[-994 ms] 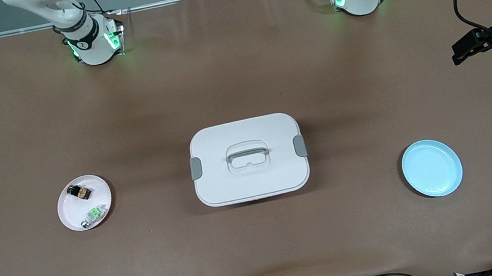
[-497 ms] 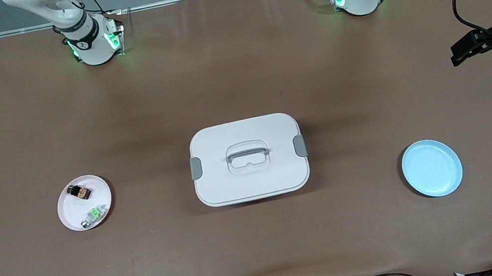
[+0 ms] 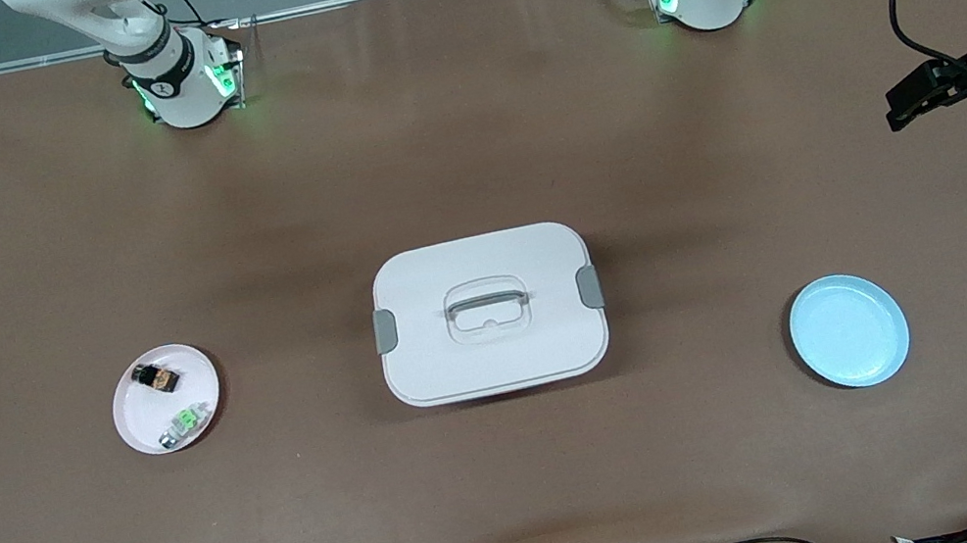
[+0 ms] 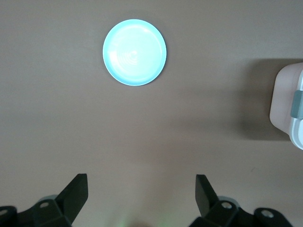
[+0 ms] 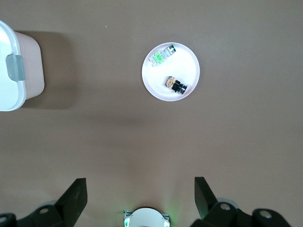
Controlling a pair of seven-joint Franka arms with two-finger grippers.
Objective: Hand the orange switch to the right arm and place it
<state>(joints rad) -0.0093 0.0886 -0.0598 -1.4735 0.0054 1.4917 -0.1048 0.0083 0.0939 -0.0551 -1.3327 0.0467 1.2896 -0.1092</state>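
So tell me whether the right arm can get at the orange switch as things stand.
Probably yes. The orange switch lies uncovered on the pink plate at the right arm's end of the table, beside the green switch. The right hand is open, with nothing between.

Lidded box point(image 3: 488, 312) at table centre. Plate point(image 3: 134, 423) toward the right arm's end holds the switch point(image 3: 156, 377) and, nearer the front camera, a second small part point(image 3: 183, 424), apart. Empty dish point(image 3: 849, 330) toward the left arm's end.
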